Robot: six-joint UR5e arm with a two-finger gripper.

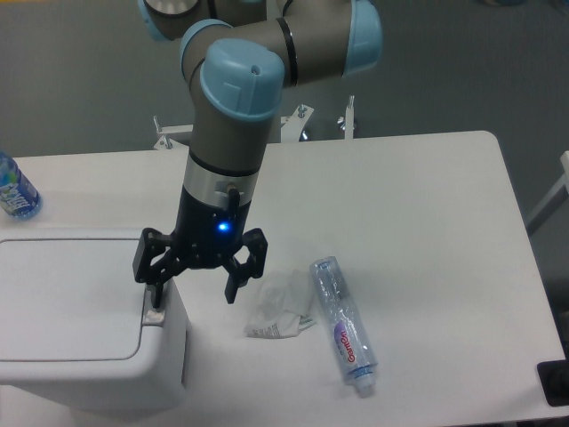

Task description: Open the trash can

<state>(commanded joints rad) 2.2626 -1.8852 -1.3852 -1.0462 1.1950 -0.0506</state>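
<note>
The white trash can (80, 320) fills the lower left, its flat lid down. A grey oblong push-button (154, 307) sits on its right rim. My gripper (194, 296) hangs open over that rim. Its left fingertip (157, 301) rests on or just above the button; I cannot tell if it touches. The right finger (235, 286) hangs beside the can's right wall, over the table. Nothing is between the fingers.
A crumpled clear wrapper (280, 307) and a lying clear plastic bottle (345, 324) sit on the white table (418, 231) right of the can. A blue-labelled bottle (13, 189) stands at the left edge. Metal brackets (298, 124) stand behind the table.
</note>
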